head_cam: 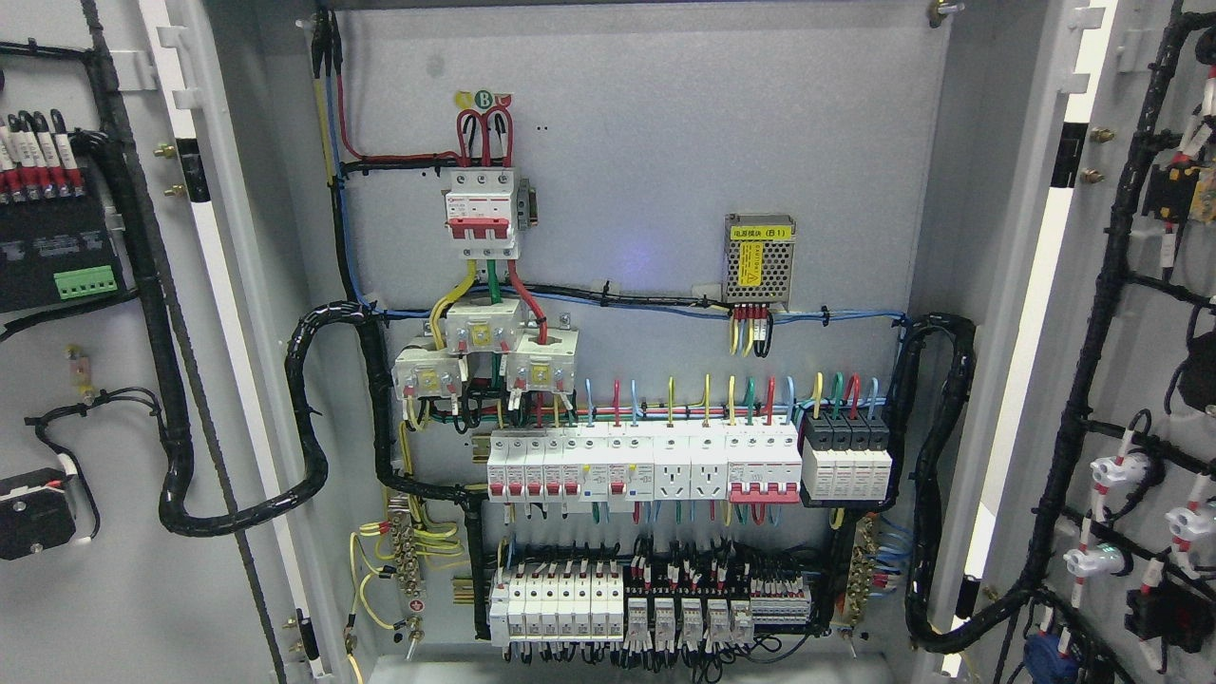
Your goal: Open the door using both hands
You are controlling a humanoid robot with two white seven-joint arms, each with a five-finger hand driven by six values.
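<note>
An electrical cabinet stands open in the head view. Its left door (104,589) is swung out to the left, inner face showing, with black wire bundles and a terminal block mounted on it. The right door (1054,399) is swung out to the right, its inner face carrying black cabling and white lamp backs. Between them the grey back panel (646,142) is fully exposed. Neither of my hands nor arms shows anywhere in the picture.
On the back panel sit a red-and-white main breaker (483,211), three current transformers (484,356), a row of breakers (646,465), a small power supply (758,258) and lower relays (655,608). Thick black cable looms (309,418) run to each door.
</note>
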